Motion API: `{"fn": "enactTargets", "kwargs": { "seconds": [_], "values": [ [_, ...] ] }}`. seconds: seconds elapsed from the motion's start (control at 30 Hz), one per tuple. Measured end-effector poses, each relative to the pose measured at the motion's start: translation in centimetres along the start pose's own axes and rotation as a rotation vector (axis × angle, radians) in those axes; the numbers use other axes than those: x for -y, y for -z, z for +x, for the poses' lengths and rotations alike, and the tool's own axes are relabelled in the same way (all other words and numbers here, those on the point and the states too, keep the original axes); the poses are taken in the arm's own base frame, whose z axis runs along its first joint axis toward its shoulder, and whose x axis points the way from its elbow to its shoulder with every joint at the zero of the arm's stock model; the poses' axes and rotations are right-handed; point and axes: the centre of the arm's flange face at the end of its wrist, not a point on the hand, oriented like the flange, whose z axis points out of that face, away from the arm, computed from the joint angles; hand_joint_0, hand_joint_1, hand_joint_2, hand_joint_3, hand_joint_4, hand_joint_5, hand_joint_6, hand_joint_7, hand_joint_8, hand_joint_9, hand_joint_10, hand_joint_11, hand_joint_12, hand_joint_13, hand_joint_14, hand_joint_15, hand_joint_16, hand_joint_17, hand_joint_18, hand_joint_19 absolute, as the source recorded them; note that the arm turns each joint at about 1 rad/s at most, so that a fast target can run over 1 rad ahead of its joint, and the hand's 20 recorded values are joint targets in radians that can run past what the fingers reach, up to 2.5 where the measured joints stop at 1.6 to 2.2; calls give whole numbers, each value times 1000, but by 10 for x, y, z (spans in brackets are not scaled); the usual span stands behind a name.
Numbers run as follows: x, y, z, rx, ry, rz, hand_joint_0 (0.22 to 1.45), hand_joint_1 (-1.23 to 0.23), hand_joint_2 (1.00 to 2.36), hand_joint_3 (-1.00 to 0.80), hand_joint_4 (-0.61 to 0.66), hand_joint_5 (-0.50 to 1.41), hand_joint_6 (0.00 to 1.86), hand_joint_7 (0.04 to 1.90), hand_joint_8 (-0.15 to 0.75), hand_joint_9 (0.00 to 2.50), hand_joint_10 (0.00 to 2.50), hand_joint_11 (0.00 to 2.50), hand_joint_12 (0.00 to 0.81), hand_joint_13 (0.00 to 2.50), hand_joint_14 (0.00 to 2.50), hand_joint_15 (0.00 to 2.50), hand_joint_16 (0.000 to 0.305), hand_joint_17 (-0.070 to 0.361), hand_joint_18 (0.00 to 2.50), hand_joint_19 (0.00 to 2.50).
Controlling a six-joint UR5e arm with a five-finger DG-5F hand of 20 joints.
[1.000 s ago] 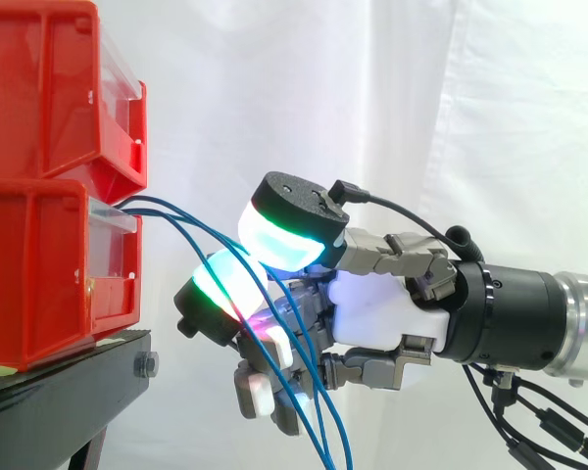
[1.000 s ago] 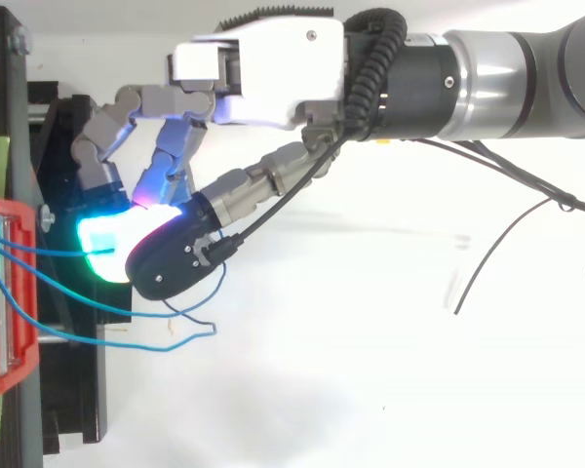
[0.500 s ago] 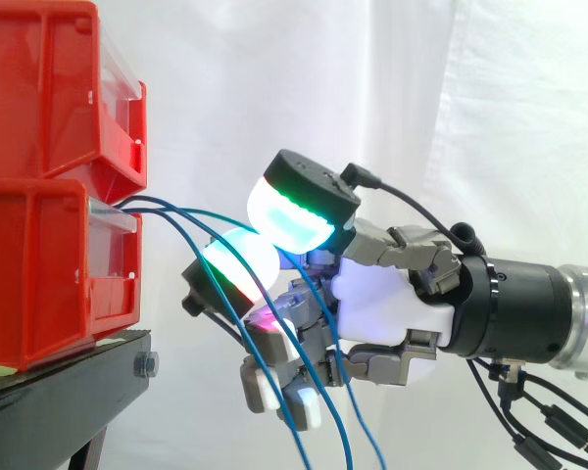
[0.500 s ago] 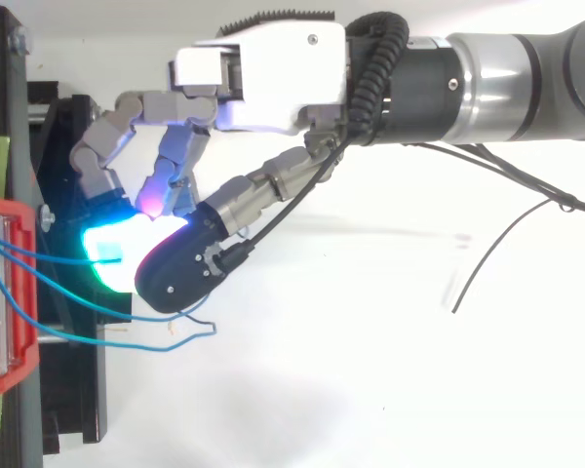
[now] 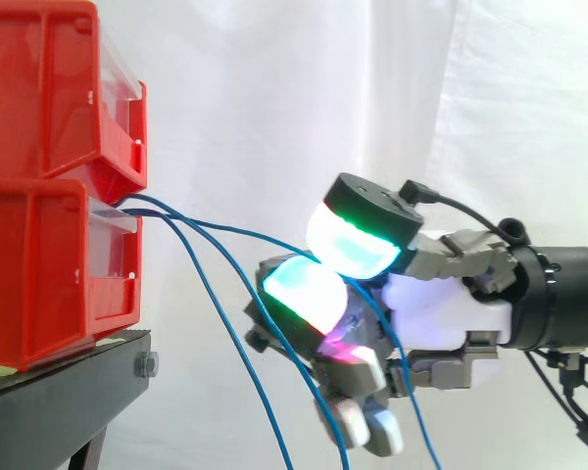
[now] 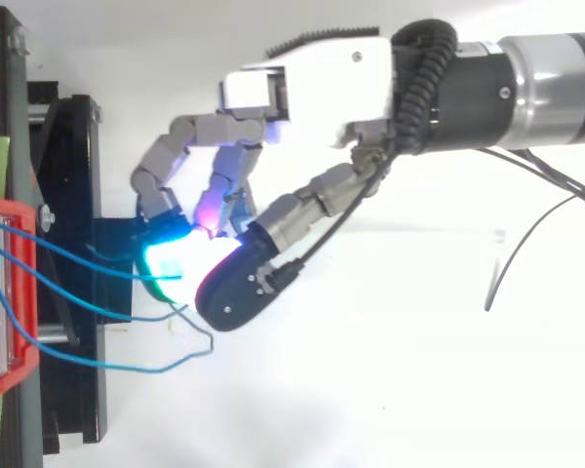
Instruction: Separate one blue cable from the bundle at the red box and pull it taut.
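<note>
Blue cable [image 5: 245, 231] pinched in curled hand [image 5: 441, 305], running to red box [image 5: 39, 274]; black stand [image 5: 59, 401], white curtain [image 5: 274, 98] behind

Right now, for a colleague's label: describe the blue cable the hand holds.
Start at the lower red bin, where blue cables leave its front. The top cable runs right into the hand, pinched between fingertips. Its neighbours droop downward; it alone runs nearly straight.

Bright, even light fills both views, and the white curtain [image 5: 490, 117] is nearly washed out, with only faint grey folds. From above the white ground [image 6: 390, 390] glares, marked by soft pale shadows. The hand [image 6: 312, 88] has glowing pads [image 5: 353, 245] that cast a cyan sheen on the black stand [image 6: 112, 244].
</note>
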Motion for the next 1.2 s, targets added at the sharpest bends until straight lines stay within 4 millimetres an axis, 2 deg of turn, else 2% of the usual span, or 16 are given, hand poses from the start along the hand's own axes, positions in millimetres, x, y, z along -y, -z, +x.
{"fn": "enactTargets", "kwargs": {
  "seconds": [0.23, 0.6, 1.07, 1.2],
  "values": [
    [-6, 23, 5, 9, 6, 34, 821, -738, 1007, -411, -189, -209, 975, 1233, 325, 1086, 18, 1089, 388, 1018, 22, 693, 51, 114, 905, 896],
    [-10, 38, 11, -21, 43, 117, 822, -741, 1007, -408, -185, -207, 975, 1229, 328, 1091, 18, 1081, 390, 1018, 24, 698, 51, 114, 907, 890],
    [-30, 59, 8, -61, 54, 210, 822, -744, 1007, -403, -182, -206, 975, 1227, 327, 1087, 17, 1090, 393, 1017, 23, 701, 50, 114, 905, 890],
    [-34, 72, 10, -65, 55, 231, 822, -745, 1008, -401, -184, -206, 974, 1228, 327, 1089, 17, 1081, 394, 1016, 22, 703, 50, 113, 906, 892]
  ]
}}
